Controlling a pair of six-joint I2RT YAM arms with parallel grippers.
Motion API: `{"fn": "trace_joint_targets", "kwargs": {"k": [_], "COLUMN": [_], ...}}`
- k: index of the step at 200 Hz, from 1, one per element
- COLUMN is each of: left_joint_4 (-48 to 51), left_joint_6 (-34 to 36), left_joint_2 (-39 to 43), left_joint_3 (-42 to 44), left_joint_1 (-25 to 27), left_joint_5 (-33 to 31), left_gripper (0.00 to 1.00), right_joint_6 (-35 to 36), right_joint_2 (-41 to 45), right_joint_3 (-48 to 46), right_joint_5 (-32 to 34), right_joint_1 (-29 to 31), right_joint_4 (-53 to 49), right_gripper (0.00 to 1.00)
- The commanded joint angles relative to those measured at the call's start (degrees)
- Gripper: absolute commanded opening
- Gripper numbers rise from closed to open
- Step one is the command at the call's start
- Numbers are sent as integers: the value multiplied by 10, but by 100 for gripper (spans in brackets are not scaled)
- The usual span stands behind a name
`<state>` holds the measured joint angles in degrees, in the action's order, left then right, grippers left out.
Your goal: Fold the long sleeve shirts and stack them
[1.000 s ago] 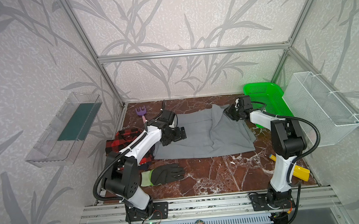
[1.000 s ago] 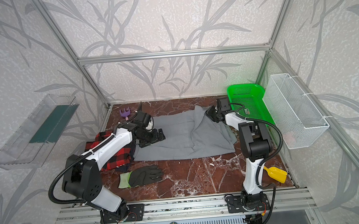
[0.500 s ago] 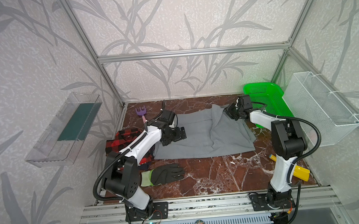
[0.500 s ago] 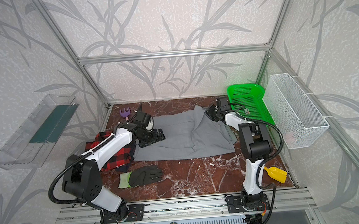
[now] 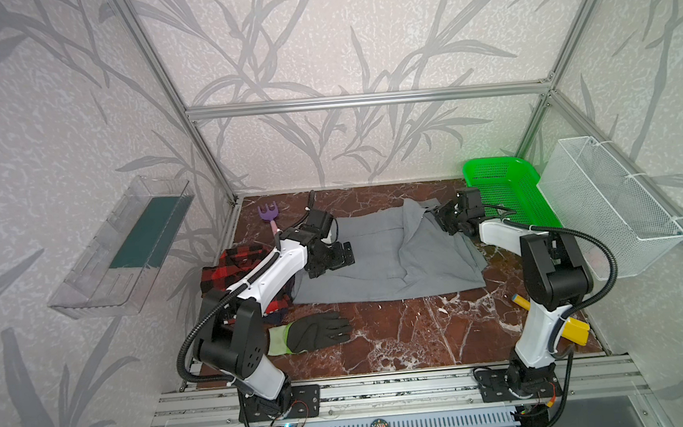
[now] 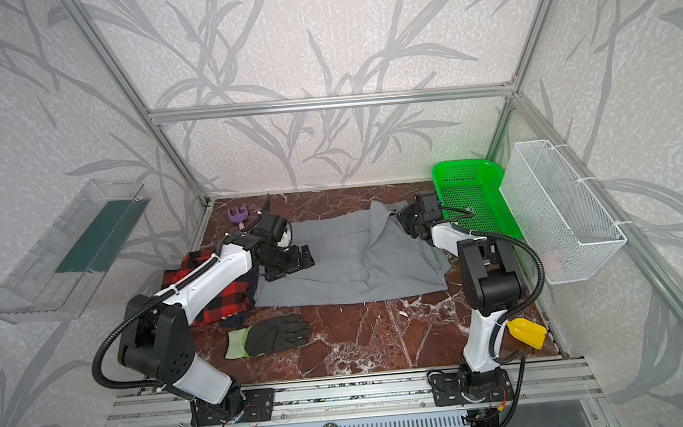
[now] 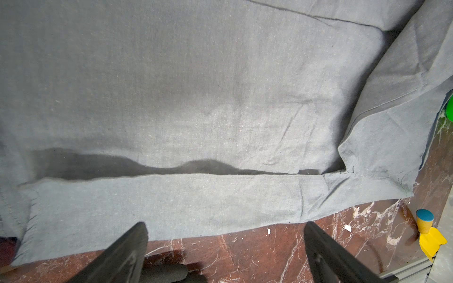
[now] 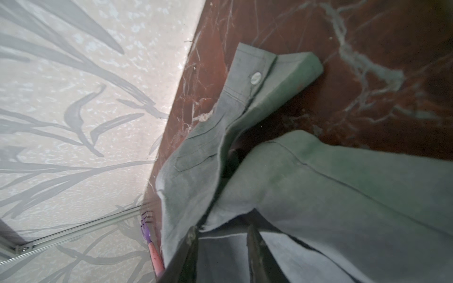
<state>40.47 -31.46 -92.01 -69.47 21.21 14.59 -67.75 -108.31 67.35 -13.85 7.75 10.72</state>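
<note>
The grey shirt [image 5: 377, 261] is lying spread across the back of the tabletop [image 5: 403, 334]. It is sitting between the plaid shirt [image 5: 227, 269], bunched under the left arm at the left edge, and the green basket [image 5: 494, 167] at the right. The left gripper [image 5: 333, 260] is hovering low over the grey shirt's left end, jaws standing fully apart and holding nothing. The right gripper [image 5: 442, 223] is hovering, partly closed and holding nothing, over the grey shirt at its back right corner, where the cloth is rising in a ridge and a buttoned cuff [image 8: 255, 78] is trailing onto the tabletop.
</note>
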Motion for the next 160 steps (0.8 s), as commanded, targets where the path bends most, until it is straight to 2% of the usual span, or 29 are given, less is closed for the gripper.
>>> {"fn": "trace_joint_targets", "kwargs": {"k": [1, 65, 94, 119, 160], "left_joint_4": [8, 8, 8, 8, 8], "left_joint_6": [5, 6, 6, 6, 6], "left_joint_2": [14, 13, 14, 16, 16], "left_joint_3": [3, 2, 2, 2, 2], "left_joint_1": [-3, -6, -6, -6, -7], "left_joint_5": [-9, -8, -6, -7, -5], "left_gripper": [99, 99, 99, 99, 99], "right_joint_6": [-20, -42, -48, -16, -25], "right_joint_2": [-5, -55, -37, -8, -25], "right_joint_3": [19, 62, 27, 10, 20], "right_joint_5": [14, -13, 1, 36, 11], "right_joint_1": [-1, 2, 3, 7, 10], "right_joint_4": [52, 53, 60, 41, 49], "right_gripper": [34, 32, 32, 34, 34]}}
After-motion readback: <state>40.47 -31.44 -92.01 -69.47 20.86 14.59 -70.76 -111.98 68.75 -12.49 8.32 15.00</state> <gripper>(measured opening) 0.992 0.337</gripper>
